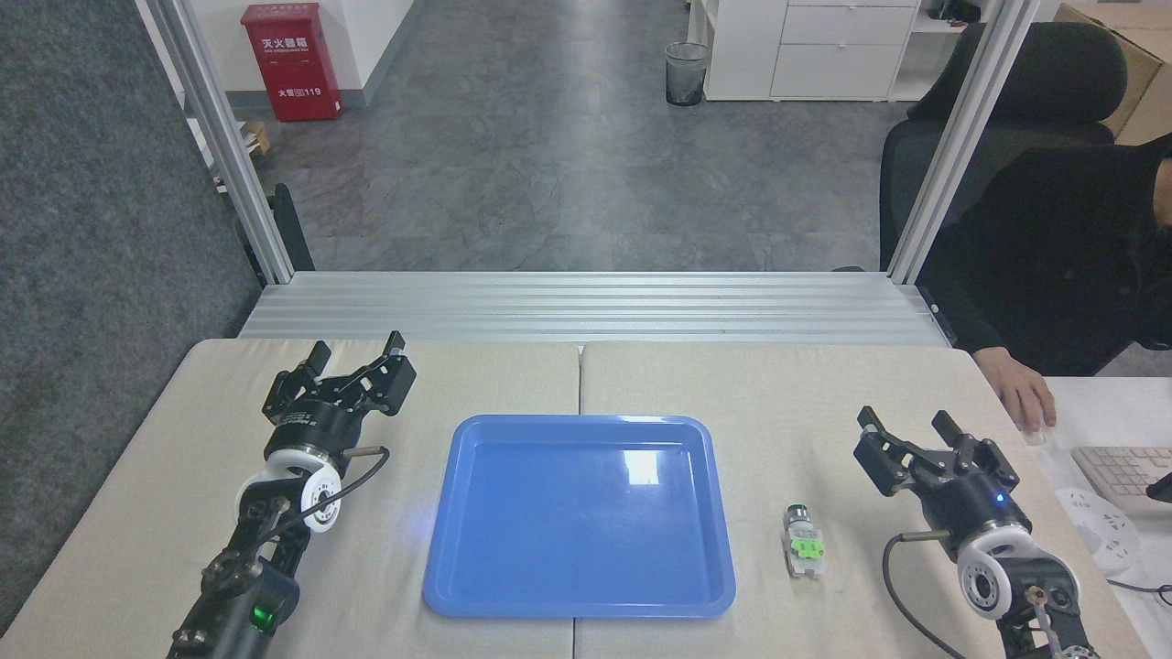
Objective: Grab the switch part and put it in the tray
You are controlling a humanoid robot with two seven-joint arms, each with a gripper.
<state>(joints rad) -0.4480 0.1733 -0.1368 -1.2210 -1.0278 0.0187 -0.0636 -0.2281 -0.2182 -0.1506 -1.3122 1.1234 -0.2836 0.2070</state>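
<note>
My right gripper (905, 426) hovers over the desk (824, 394) with its jaws spread apart and nothing between them; its arm is cut off at the bottom edge. The switch part (802, 542) lies flat on the desk just to that gripper's left, a white-grey block with a green clip mid-body and its dark, silver-ringed end pointing away from me. It sits just beside the blue tray (476, 586), outside the right rim. My left gripper (357, 348), also spread and empty, is beyond the tray's left side.

Bright, even, sharp light; white glare on the tray (513, 586).
</note>
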